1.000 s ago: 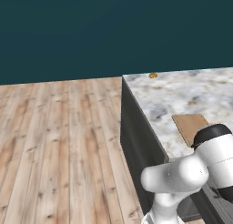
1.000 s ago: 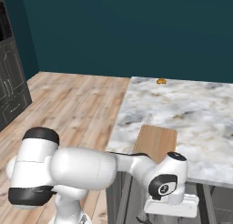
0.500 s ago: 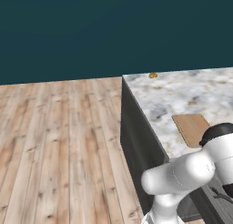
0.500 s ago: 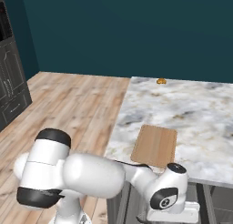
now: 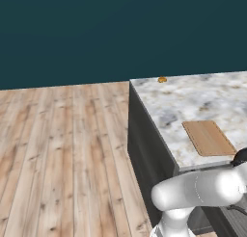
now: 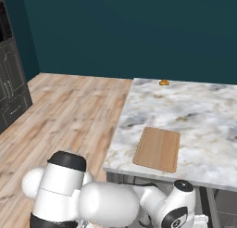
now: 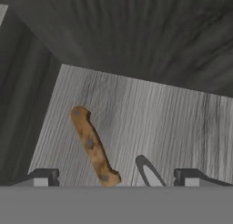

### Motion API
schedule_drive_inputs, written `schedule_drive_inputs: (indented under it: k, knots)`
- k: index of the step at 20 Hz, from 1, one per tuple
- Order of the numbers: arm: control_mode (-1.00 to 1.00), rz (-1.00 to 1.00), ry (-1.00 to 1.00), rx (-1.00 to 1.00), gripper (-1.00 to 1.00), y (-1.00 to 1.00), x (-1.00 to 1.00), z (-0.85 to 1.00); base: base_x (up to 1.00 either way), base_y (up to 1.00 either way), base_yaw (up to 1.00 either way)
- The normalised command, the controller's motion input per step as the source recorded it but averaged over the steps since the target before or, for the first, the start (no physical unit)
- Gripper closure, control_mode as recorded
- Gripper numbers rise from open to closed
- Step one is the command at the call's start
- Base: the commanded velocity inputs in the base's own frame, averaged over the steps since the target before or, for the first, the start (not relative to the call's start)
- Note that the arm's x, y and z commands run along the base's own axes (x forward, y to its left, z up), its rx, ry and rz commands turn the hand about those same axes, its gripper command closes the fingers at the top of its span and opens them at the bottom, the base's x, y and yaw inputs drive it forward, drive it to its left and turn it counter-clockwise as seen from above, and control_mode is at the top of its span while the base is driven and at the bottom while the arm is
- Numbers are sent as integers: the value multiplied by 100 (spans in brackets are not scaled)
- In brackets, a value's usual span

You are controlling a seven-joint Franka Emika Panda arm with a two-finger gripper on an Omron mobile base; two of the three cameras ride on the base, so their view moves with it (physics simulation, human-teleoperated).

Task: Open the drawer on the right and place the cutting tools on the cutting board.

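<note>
The drawer [image 7: 159, 114] is open, and the hand view looks down onto its light grey wood-grain floor and dark walls. In it lies a cutting tool with a brown riveted wooden handle [image 7: 93, 148]. A grey pointed blade tip [image 7: 148, 170] shows beside it; I cannot tell whether both belong to one tool. My gripper [image 7: 117, 178] hangs open above them, fingertips [image 7: 43, 177] wide apart, the handle's near end between them, nothing held. The tan cutting board [image 6: 158, 148] lies bare on the marble counter [image 6: 203, 116] near its front edge, and is also the cutting board [image 5: 208, 137].
A small orange object [image 6: 163, 82] sits at the counter's far edge, the same orange object [image 5: 162, 79]. The white arm [image 5: 202, 188] bends low in front of the dark island cabinet [image 5: 144, 149]. Wooden floor [image 5: 58, 149] stretches left. Dark cabinets [image 6: 9, 88] stand far left.
The arm has sunk lower in front of the counter, and its upper joints no longer cover the cutting board's near end. The board and the orange object have not moved.
</note>
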Motion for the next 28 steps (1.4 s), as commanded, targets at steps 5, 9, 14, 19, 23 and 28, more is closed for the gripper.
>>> schedule_drive_inputs:
  k: [5,9,14,19,23,28]
  knots:
    - [-100,0,0,0,-100,-4,0,-2,0,0,0]
    - [-100,0,0,0,-100,-3,1,-8,0,0,0]
    - [-100,0,0,0,-100,0,0,-30,0,0,0]
    - [-100,0,-1,-3,-100,0,0,-33,0,0,0]
    - [-100,0,0,-2,-100,0,0,-34,0,0,0]
    - [-100,0,0,-3,-100,0,0,-33,0,0,0]
